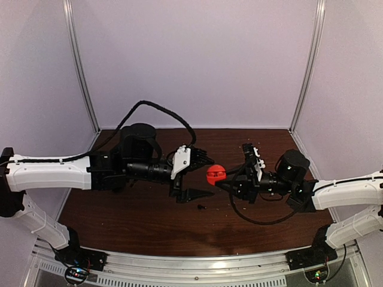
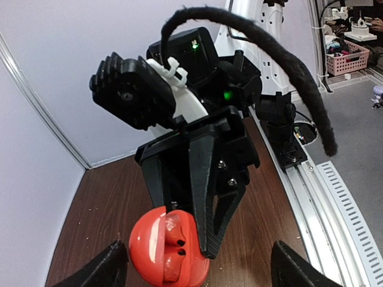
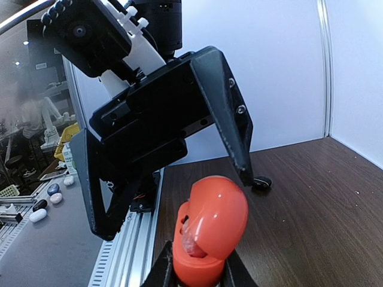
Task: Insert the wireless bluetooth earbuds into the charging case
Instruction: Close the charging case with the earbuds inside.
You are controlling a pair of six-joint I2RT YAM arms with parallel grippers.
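On table [image 1: 119,221], black earbud [image 1: 200,207], near left tool [image 1: 210,176]

The left gripper [image 1: 209,176] and right gripper [image 1: 227,178] meet tip to tip at mid-table. The red case [image 1: 216,174], clamped in the right one, fills the gap at the mouth of the left's spread fingers. A black earbud [image 1: 201,207] lies just nearer. The table [image 1: 131,221] is open in front; walls [image 1: 191,60] close three sides.
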